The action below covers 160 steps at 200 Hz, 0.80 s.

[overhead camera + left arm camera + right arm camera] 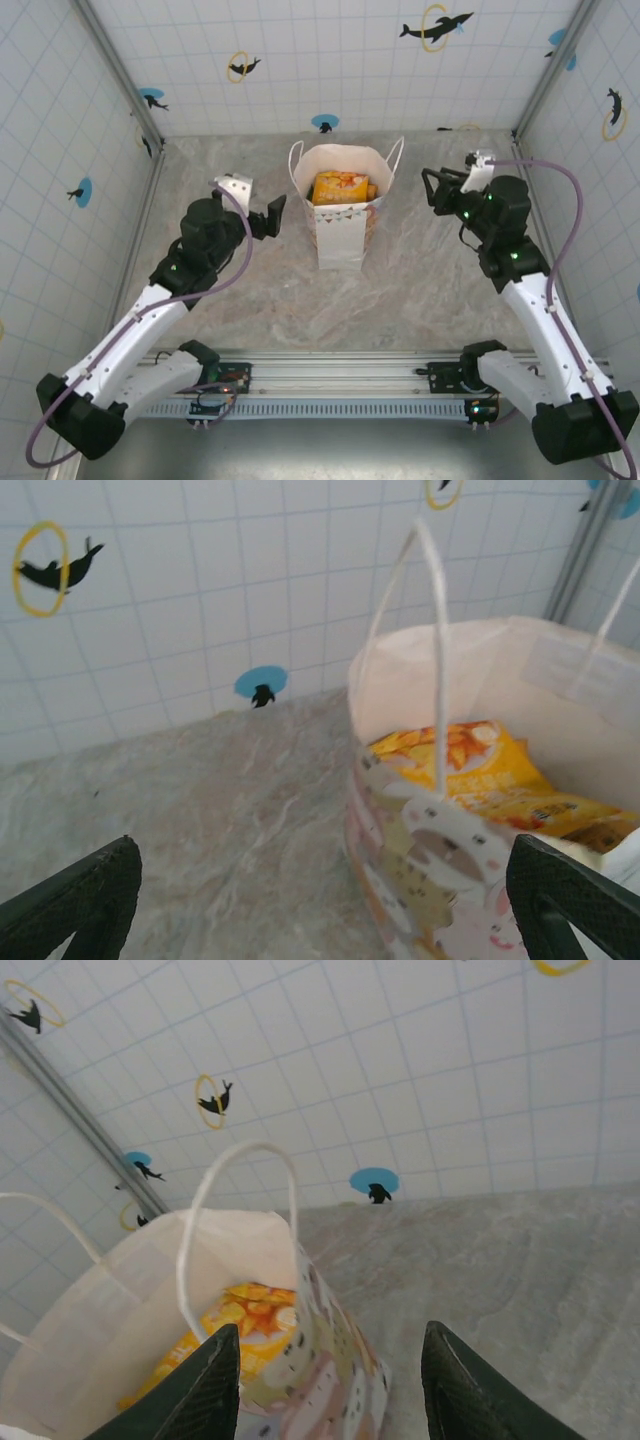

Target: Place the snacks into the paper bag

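Upright near the middle of the marbled grey-beige bench (400,300), about midway between its left and right edges, the white paper bag (340,235) stands with its mouth open and two thin loop handles (432,630) rising from the rim. Matte paper carries a row of small coloured triangles and pale cartoon shapes below the rim. Inside lie the snacks (342,187), glossy and crinkled in orange and yellow; their lettering is too blurred to read, and the bag's walls hide how many there are. The left hand (272,215) hangs just beside the bag's left side, its textured black fingers (80,905) spread wide and empty. The right hand (432,190) hovers apart on the right, jaws parted, holding nothing.
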Tool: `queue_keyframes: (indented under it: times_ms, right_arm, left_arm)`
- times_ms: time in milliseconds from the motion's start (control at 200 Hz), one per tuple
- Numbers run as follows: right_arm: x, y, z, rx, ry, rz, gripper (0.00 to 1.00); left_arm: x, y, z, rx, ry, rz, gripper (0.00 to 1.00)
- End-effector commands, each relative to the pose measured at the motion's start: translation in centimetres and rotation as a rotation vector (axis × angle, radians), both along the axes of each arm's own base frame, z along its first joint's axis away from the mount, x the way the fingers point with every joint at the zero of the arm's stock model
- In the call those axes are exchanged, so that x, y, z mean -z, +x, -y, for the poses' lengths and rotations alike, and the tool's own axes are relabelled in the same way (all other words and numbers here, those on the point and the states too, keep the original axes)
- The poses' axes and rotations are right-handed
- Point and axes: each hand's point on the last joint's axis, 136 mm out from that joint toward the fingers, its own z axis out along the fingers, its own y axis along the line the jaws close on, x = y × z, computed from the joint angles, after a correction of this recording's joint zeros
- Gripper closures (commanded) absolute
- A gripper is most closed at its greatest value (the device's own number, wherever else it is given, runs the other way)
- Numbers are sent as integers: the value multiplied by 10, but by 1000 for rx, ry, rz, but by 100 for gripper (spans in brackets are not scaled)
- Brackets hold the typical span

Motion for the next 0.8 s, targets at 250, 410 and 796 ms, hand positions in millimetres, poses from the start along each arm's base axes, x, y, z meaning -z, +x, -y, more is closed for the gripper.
queue_keyframes:
  times_ms: [250,410,796]
  right_arm:
    - [118,-8,80,330,-194,-69,37]
    - [164,-11,101,389,-197,-83,0]
    - [252,-32,116,411,-373,-97,0]
  left_arm:
    - [117,7,-110,-434,-62,-150,2]
    - [149,6,-148,-589,-84,-83,2]
    - [212,-22,-184,-709,18,-19,2]
